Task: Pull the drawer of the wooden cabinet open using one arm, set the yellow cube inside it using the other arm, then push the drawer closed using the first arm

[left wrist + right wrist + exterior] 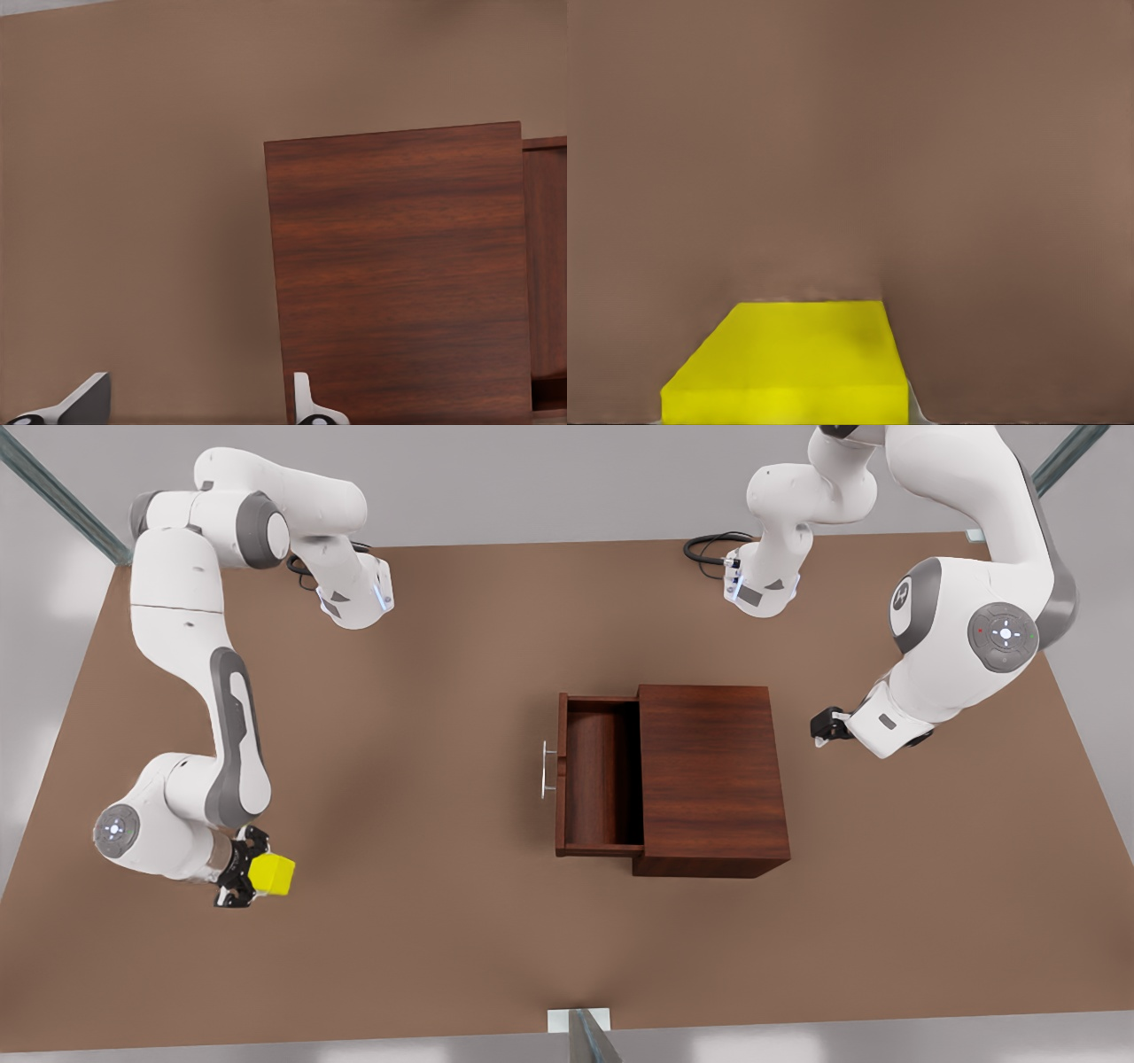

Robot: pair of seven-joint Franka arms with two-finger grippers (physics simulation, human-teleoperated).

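Observation:
The wooden cabinet stands mid-table, and its drawer is pulled out toward the front view's left, with the silver bar handle at its front. The drawer's inside is bare. Far to the front view's left, my right gripper is shut on the yellow cube, which looms close in the right wrist view. My left gripper waits open behind the cabinet at the front view's right. Its fingertips stand wide apart, facing the cabinet top.
The brown table stretches bare between the cube and the drawer. Both arm bases and a black cable sit along the far edge. A metal post stands at the near edge.

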